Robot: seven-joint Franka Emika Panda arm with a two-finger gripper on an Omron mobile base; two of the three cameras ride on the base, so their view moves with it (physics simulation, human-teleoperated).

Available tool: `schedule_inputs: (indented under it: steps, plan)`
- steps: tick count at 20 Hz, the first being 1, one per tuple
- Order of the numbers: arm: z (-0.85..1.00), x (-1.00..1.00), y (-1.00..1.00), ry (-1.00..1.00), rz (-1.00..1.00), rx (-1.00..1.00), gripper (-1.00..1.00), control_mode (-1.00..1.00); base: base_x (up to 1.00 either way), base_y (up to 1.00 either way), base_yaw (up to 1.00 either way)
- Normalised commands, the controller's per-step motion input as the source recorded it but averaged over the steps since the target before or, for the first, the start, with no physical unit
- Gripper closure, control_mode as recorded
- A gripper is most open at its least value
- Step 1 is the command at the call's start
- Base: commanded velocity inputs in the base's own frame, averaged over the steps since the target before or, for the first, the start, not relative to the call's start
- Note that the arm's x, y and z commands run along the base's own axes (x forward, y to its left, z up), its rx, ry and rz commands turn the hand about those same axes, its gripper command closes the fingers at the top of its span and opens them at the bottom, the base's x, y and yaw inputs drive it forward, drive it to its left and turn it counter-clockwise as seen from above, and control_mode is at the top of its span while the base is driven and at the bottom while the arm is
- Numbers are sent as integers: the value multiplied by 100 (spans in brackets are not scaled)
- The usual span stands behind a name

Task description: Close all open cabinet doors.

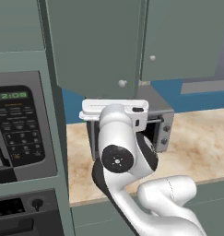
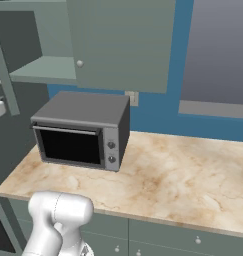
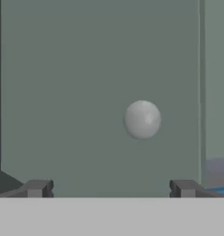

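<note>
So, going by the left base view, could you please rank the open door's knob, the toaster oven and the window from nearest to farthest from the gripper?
1. Knob, just ahead of the gripper.
2. Toaster oven, lower right.
3. Window, far right.

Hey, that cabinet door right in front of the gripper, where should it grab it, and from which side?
Probably the small round knob near a lower corner of the cabinet door: the panel is flat, so only the knob sticks out. Come straight at the door's face, with the open gripper shifted toward the knob so the fingers straddle it.
</note>
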Motion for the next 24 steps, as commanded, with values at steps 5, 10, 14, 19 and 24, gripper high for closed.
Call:
schedule_inputs:
  steps: [5,10,14,19,24]
  plan:
    - [-8,33,0,0,0,0,-100,-100,0,0,0]
    - [-1,40,0,0,0,0,-100,-100,0,0,0]
    - [0,43,0,0,0,0,-100,-100,0,0,0]
    - [-1,44,0,0,1,1,-100,-100,0,0,0]
    - [0,50,-13,0,4,2,-100,-100,0,0,0]
